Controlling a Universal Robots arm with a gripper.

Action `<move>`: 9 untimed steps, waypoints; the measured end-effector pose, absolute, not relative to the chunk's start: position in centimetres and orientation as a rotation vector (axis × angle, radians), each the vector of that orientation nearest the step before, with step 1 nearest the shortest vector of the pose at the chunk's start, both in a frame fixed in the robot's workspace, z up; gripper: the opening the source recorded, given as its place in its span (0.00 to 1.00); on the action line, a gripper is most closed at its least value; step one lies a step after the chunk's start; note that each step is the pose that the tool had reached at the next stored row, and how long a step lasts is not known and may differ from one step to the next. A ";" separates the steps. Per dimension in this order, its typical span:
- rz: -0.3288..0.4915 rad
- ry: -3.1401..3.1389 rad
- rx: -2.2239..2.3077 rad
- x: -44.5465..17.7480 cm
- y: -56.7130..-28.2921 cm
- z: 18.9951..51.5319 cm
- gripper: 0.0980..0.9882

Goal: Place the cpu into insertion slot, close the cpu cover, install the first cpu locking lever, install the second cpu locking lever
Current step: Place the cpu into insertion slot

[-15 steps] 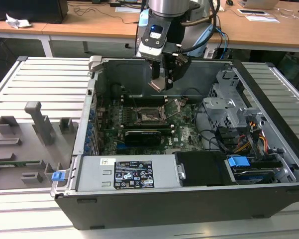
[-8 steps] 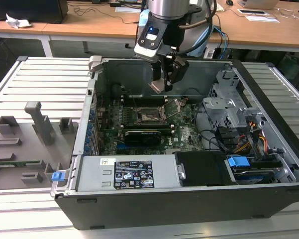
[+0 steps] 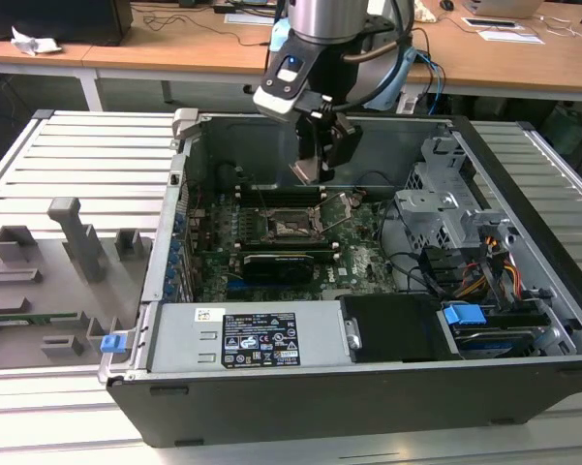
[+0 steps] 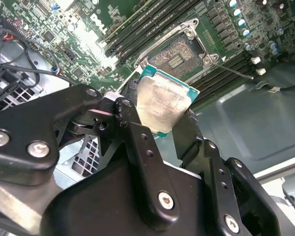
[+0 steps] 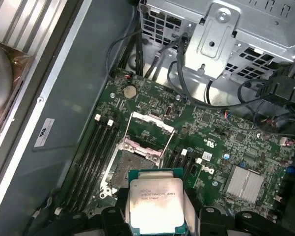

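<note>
The open computer case [image 3: 320, 402] lay on the slatted grey surface [image 3: 87, 145]. It took up the middle and the exterior view's right. Inside the case were 1 green board [image 3: 363, 266], 1 grey power box [image 3: 252, 339] near the lower edge, 1 silver drive cage [image 3: 445, 189] on the exterior view's right, and a bunch of wires [image 3: 499, 276].

On the board sat the insertion slot [image 3: 292, 228], 1 small black square near the middle of the exterior view. In the second wrist view the slot [image 4: 179, 55] lay uncovered with its dark middle showing. In the first wrist view the cpu cover [image 5: 152, 121], 1 thin silver frame, stood tipped up off the slot. 1 thin metal lever [image 4: 233, 71] stuck out beside the slot.

The gripper [image 3: 315, 170] hung in the upper middle of the exterior view, above the board. It was open wide around the cpu [image 4: 162, 105]. Its 2 black fingers [image 4: 132, 123] pinched the chip by 2 opposite edges. There was 1 cpu, a flat square with a pale silver top and a green rim. It was up in the air, near the slot but apart from it.

Some grey holders [image 3: 77, 242] sat on the surface at the exterior view's left.
</note>
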State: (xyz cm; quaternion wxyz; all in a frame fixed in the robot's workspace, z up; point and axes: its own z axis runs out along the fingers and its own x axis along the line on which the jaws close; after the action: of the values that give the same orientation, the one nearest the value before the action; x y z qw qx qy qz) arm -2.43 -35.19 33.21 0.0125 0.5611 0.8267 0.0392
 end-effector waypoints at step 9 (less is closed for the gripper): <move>0.121 2.549 1.787 -2.4 -35.2 32.9 0.48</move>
State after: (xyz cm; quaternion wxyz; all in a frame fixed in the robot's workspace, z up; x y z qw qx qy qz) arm -2.44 -35.19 32.90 0.0131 0.5736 0.8181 0.0390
